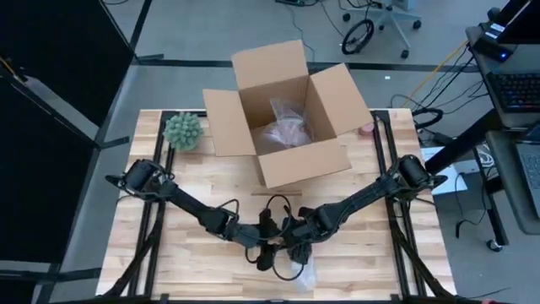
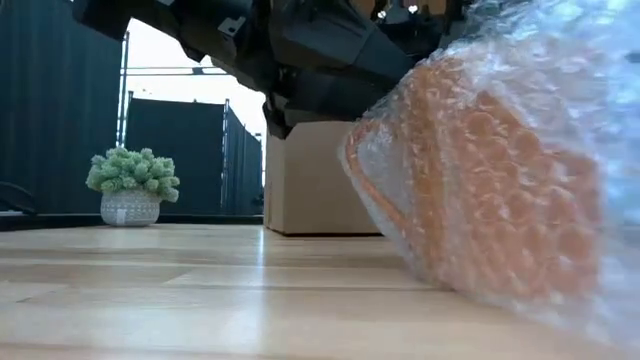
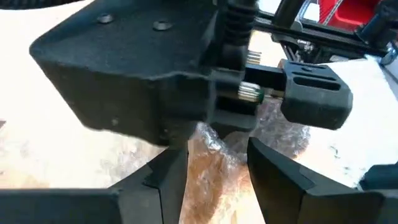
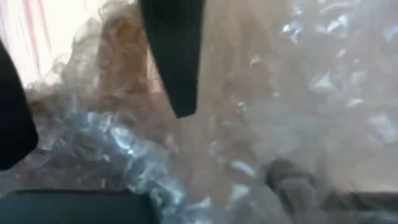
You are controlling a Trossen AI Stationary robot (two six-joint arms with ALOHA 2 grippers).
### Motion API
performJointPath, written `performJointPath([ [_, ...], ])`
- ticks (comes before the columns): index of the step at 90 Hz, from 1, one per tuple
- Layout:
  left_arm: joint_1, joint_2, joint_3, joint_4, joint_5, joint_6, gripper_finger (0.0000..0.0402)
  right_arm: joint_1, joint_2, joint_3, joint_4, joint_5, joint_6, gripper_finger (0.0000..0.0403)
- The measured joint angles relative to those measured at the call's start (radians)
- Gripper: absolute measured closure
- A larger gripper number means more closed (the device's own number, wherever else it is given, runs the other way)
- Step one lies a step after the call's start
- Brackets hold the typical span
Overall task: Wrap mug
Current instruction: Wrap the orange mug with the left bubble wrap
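The mug, orange and wrapped in clear bubble wrap, lies on the wooden table near its front edge, in the middle. In the high view both arms meet over it, and a bit of the wrap sticks out on the near side. My left gripper is shut on the wrapped mug. My right gripper is right against the wrap from the other side. The bubble wrap fills the right wrist view. My left gripper has the bubble-wrapped mug between its two fingers, which stand on either side of the bundle's upper part. The bundle's lower side rests on the table. The right arm's gripper covers the far side of the hold.
An open cardboard box stands at the far middle of the table, with a bubble-wrapped thing inside. A small green plant in a white pot stands to the box's left. A thin stick-like thing lies in front of the box.
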Motion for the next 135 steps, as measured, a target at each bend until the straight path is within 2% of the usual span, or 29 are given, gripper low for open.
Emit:
performJointPath([
  [15,-0.057,-0.072,-0.002,-0.006,0.011,0.006,0.0252,-0.005,-0.002,0.000,-0.001,0.002,0.001,0.0214],
  [24,-0.089,-0.092,0.001,0.045,0.014,0.006,0.0252,-0.008,-0.002,-0.001,-0.002,-0.001,-0.001,0.0199],
  [31,-0.106,-0.085,0.000,0.096,0.055,0.006,0.0252,-0.013,-0.002,-0.001,-0.001,-0.001,-0.009,0.0193],
  [39,-0.107,-0.048,0.023,0.165,0.140,-0.031,0.0252,-0.014,-0.002,-0.001,0.000,-0.001,-0.022,0.0191],
  [62,-0.089,0.098,0.198,0.084,0.213,-0.027,0.0252,-0.019,-0.002,-0.001,0.001,0.002,-0.038,0.0191],
  [69,-0.077,0.121,0.241,-0.002,0.210,-0.021,0.0252,-0.019,-0.002,-0.001,0.001,0.005,-0.042,0.0190],
  [83,-0.051,0.132,0.248,-0.084,0.196,-0.015,0.0252,-0.020,-0.002,-0.002,-0.003,0.001,-0.047,0.0190],
  [93,-0.040,0.131,0.251,-0.143,0.134,-0.013,0.0252,-0.022,-0.002,-0.002,-0.006,0.005,-0.036,0.0190],
  [135,-0.047,0.126,0.250,-0.126,0.098,-0.003,0.0252,-0.021,-0.002,-0.001,0.000,0.012,-0.045,0.0190],
])
